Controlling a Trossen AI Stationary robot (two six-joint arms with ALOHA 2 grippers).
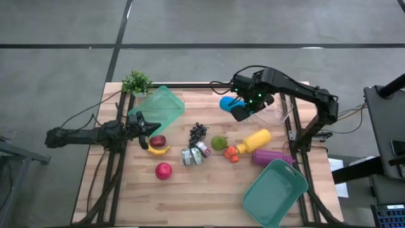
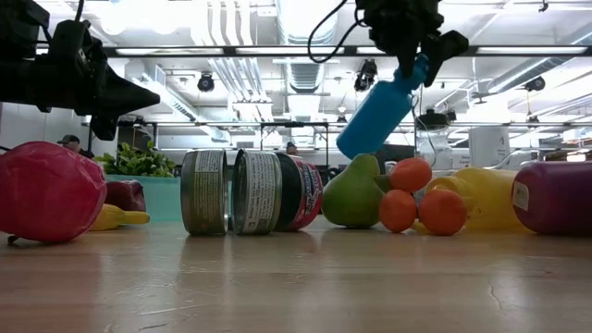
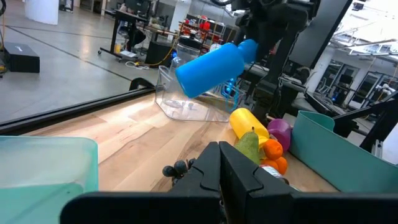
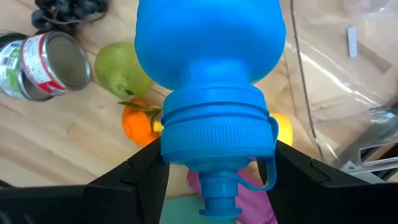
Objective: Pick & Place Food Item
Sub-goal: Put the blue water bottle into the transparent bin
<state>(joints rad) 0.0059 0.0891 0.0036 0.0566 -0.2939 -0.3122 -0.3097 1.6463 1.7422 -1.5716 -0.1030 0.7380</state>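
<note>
A blue bottle (image 1: 229, 105) (image 2: 377, 113) hangs in the air over the table's far right part, held by my right gripper (image 1: 248, 101) (image 4: 217, 177), which is shut on it. The bottle is tilted, its body lower than its cap. My left gripper (image 1: 150, 130) (image 3: 221, 167) is shut and empty. It hovers level over the table's left part, well above the table top, near a dark red apple (image 1: 157, 140) and a banana (image 1: 158, 150). My right gripper pinches the blue bottle at its cap end (image 4: 217, 146), one finger (image 4: 146, 180) on each side of the ribbed cap. The bottle is lifted clear of the table, tilted, its body (image 2: 370, 120) slanting down below the fingers.
A clear plastic container (image 1: 278, 113) sits under and beside the right gripper. Yellow bottle (image 1: 256, 139), purple bottle (image 1: 272, 157), oranges (image 1: 231, 153), pear (image 1: 219, 142), cans (image 1: 193, 154), grapes (image 1: 198, 132) and a red apple (image 1: 163, 170) lie mid-table. Teal bins (image 1: 275, 193) (image 1: 161, 107) stand near right and far left.
</note>
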